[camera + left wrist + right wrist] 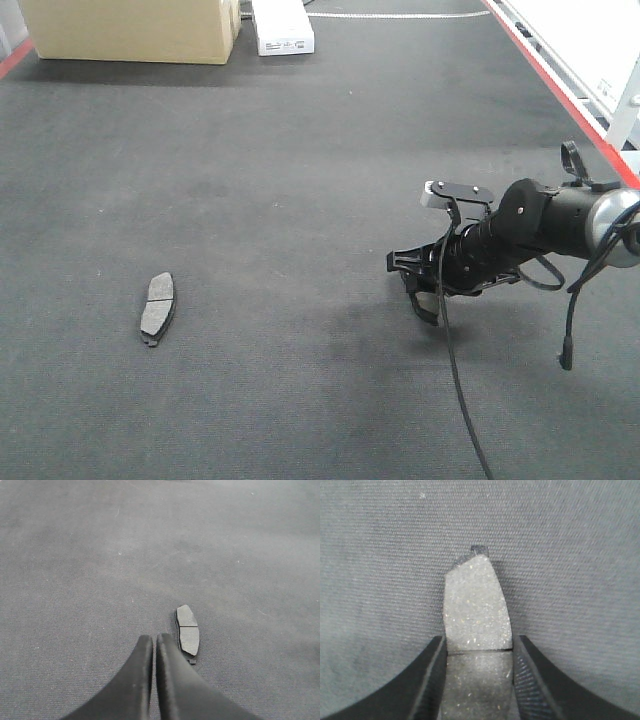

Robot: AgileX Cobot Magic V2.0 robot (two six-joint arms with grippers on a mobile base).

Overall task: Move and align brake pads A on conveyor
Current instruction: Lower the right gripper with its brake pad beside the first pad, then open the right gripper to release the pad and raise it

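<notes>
Dark charcoal felt of the conveyor (pixel 300 180) fills all views. One brake pad (pixel 157 306), grey with a centre groove, lies flat at the left. In the left wrist view this brake pad (pixel 187 636) lies just right of my left gripper (pixel 152 638), which is shut on nothing, its fingertips pressed together above the belt. Low over the belt at the right, my right gripper (pixel 418 288) is shut on a second brake pad (pixel 476 607). That pad's far half sticks out past the fingers (pixel 432 670), which press on its two long edges near the groove.
A cardboard box (pixel 130 30) and a flat white box (pixel 283 27) stand at the belt's far end. A red frame rail (pixel 560 85) runs along the right edge, with a white structure (pixel 600 45) beyond it. A black cable (pixel 455 390) trails from the right arm.
</notes>
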